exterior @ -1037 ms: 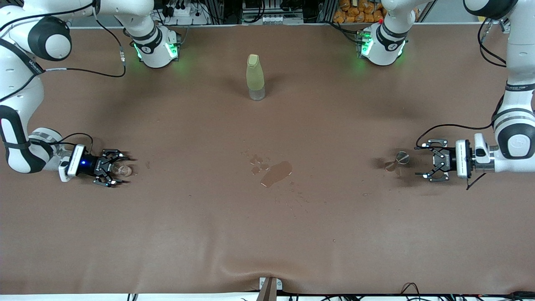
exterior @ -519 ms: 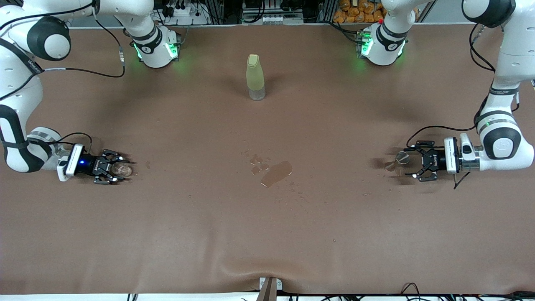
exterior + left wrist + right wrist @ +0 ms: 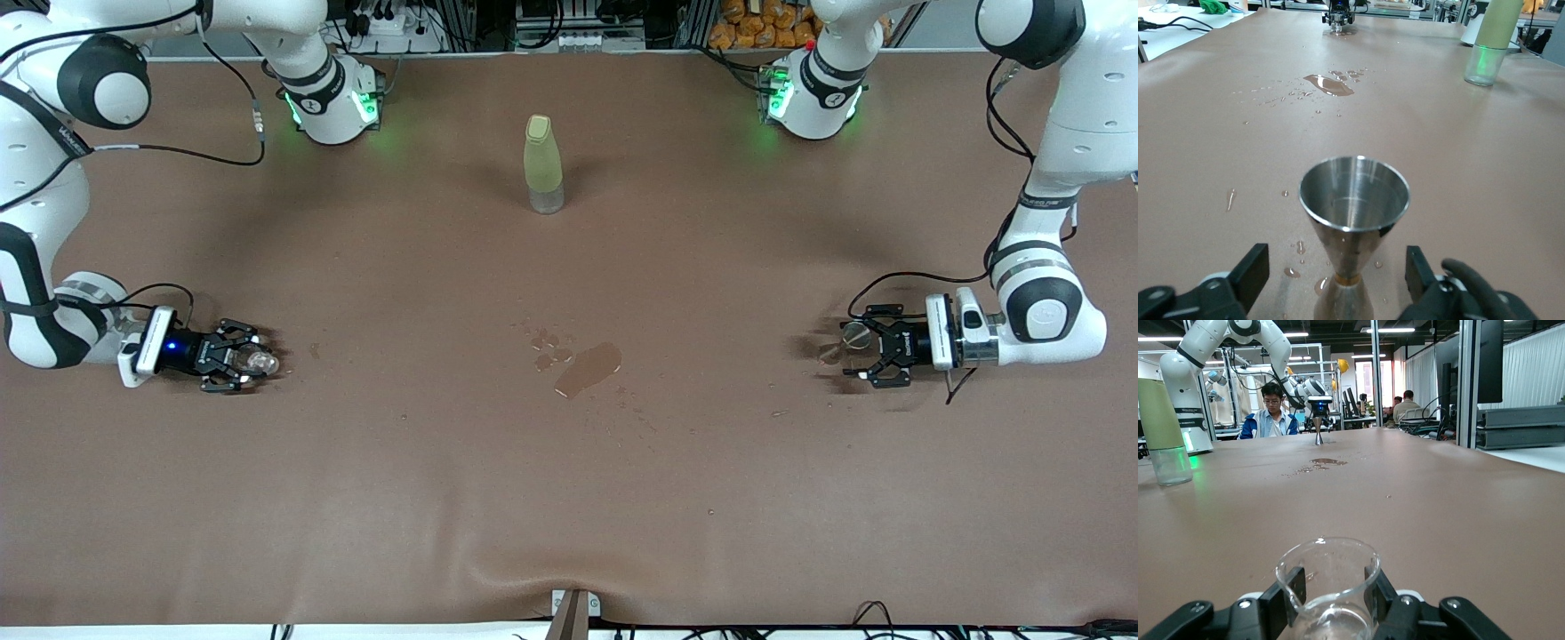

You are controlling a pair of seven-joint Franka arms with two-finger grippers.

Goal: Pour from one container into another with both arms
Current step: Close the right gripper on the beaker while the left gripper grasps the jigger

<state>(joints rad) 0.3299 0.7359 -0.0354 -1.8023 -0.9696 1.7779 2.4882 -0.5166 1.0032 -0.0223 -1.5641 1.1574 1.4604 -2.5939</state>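
On the brown table [image 3: 569,498], a puddle [image 3: 588,369] is lying midway between grippers. Right gripper [image 3: 1331,583] is clenching the glass cup [image 3: 1328,577]. Left gripper [image 3: 1335,270] is standing unclenched, metal cup [image 3: 1353,220] between its jaws.

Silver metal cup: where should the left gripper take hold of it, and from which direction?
Probably at the narrow waist under the flared bowl of the silver metal cup, coming in level from the left arm's end of the table. It stands upright, and the left gripper already has a finger on each side, apart from it.
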